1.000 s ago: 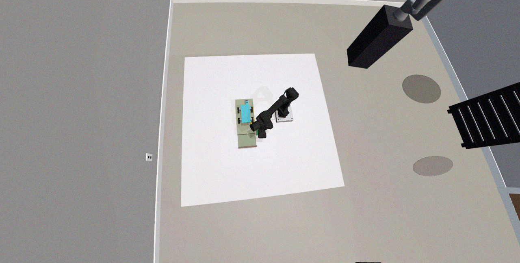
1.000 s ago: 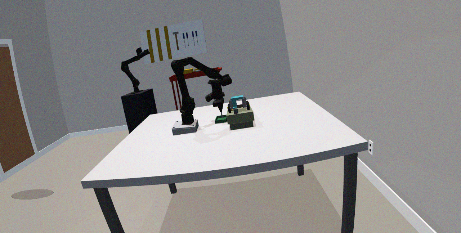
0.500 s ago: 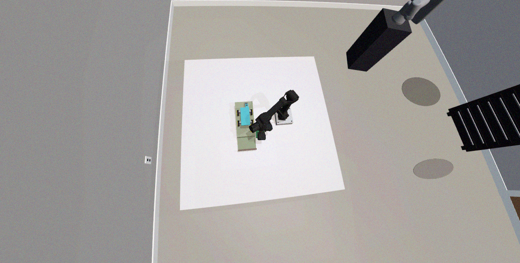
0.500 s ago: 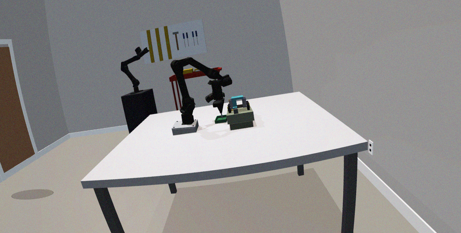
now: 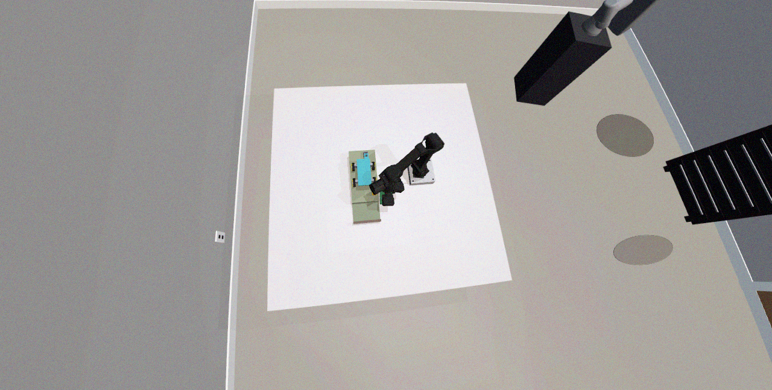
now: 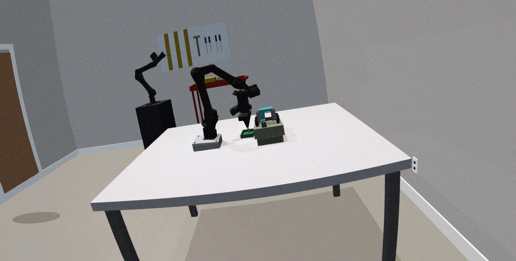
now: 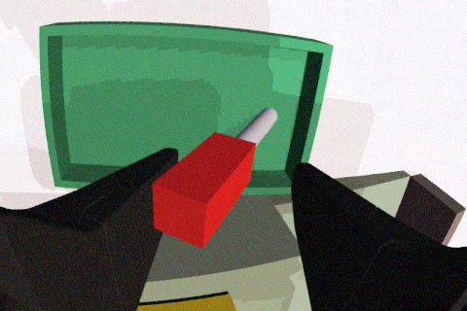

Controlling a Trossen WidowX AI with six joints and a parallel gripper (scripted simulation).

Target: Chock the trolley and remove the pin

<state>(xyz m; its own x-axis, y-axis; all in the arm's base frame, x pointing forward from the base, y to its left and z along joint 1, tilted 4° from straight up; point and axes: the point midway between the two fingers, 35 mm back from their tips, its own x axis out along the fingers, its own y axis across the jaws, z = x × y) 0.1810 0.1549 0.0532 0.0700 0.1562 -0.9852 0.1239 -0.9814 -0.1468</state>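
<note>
The stop pin (image 6: 248, 129) (image 7: 204, 187) is seen between the fingers of the gripper (image 5: 386, 199) (image 6: 247, 128) (image 7: 236, 169), above the green tray (image 5: 381, 197) (image 6: 246, 136) (image 7: 45, 107). The fingers are parted, and the pin is not clamped: a gap is shown between its red head and the right-hand finger in the wrist view. The pin is tilted, with its grey shaft pointed into the tray; whether the tray floor is touched by its tip cannot be told.

The tray is set on the white table (image 5: 313, 252) (image 6: 223, 169), beside the green ramp (image 5: 365, 212) (image 6: 268, 130) (image 7: 263, 272). On the ramp, the blue-topped trolley (image 5: 364, 172) (image 6: 265, 109) is stood on its wheels. Part of the yellow chock (image 7: 195, 302) is caught at the lower edge of the wrist view; whether a wheel is touched by it cannot be told.

The black arm (image 5: 404, 165) (image 6: 202, 95) is mounted on a grey base plate (image 5: 430, 181) (image 6: 198, 147) and is bent over towards the tray.
</note>
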